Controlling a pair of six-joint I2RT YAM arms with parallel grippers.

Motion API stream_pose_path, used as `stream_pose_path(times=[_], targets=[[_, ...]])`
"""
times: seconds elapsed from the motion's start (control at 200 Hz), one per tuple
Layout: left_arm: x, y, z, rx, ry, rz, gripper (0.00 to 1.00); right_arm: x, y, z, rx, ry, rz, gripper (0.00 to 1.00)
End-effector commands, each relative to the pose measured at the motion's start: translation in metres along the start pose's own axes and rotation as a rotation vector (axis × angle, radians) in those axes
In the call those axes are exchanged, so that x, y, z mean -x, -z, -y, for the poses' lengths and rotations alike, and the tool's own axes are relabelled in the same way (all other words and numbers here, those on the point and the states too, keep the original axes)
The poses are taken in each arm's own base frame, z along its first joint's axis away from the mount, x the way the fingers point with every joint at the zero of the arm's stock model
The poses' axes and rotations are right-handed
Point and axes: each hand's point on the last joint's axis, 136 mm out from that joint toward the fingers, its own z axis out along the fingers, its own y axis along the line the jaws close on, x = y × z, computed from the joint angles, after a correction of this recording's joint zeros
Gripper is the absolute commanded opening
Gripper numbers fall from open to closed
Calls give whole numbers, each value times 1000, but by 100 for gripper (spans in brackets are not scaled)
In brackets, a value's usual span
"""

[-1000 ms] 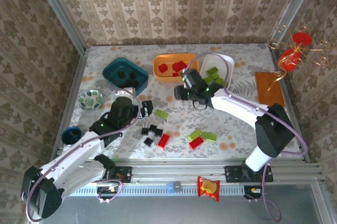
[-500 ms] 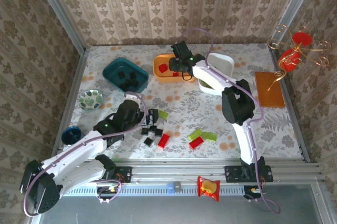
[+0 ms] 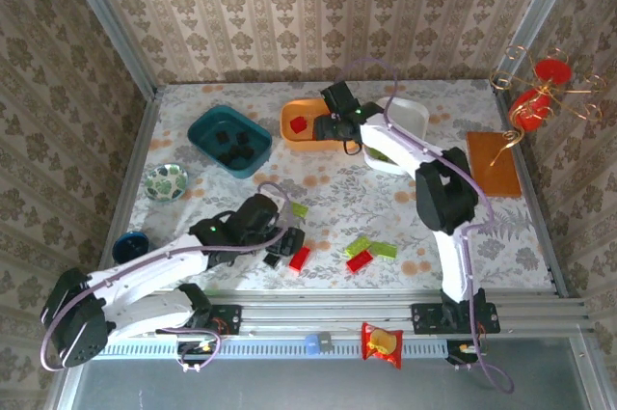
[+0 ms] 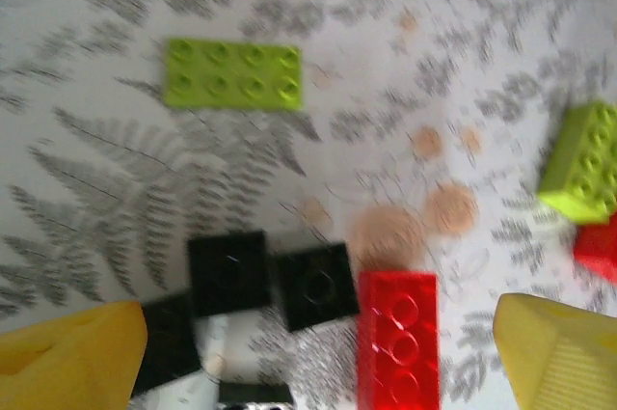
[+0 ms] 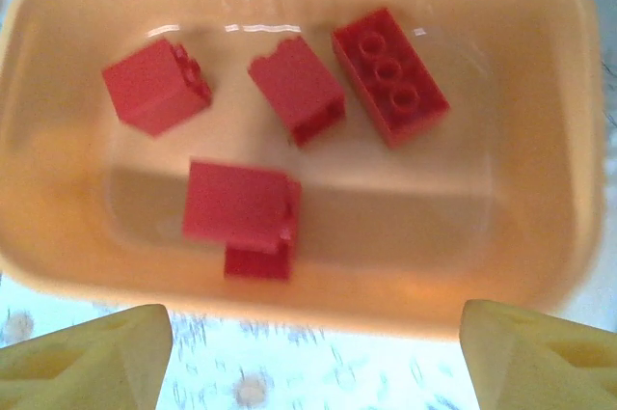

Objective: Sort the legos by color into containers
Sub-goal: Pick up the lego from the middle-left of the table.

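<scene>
Tabletop (image 3: 333, 196); red legos (image 5: 292, 90) in orange tray (image 5: 564, 150)

no legible text, labels or numbers

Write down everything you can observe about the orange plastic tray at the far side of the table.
The orange plastic tray is a shallow, glossy, slightly translucent rounded rectangle with a raised rim. It sits flat on the leaf-patterned table cover, at the far side, between the dark teal tray and the white tray. Inside lie loose red bricks, at least four, no other colour. The right gripper hovers open above one edge, apparently not touching it.
</scene>
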Motion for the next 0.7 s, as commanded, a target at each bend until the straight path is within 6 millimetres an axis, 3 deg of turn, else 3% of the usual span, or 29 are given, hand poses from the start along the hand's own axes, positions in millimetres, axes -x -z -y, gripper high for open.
stream_pose_path(times=[0.0,0.16,0.32,0.695], targets=[[-26,-1,9,8,-83,-122,90,3,27,3,30,-15,78,80],[-47,-13,13,44,-145,-199,83,-30,33,19,20,-32,58,80],[-54,-20,17,80,-206,-239,79,-48,36,34,-3,-42,46,80],[-66,-39,30,62,-243,-314,66,-49,47,49,-7,-82,72,81]])
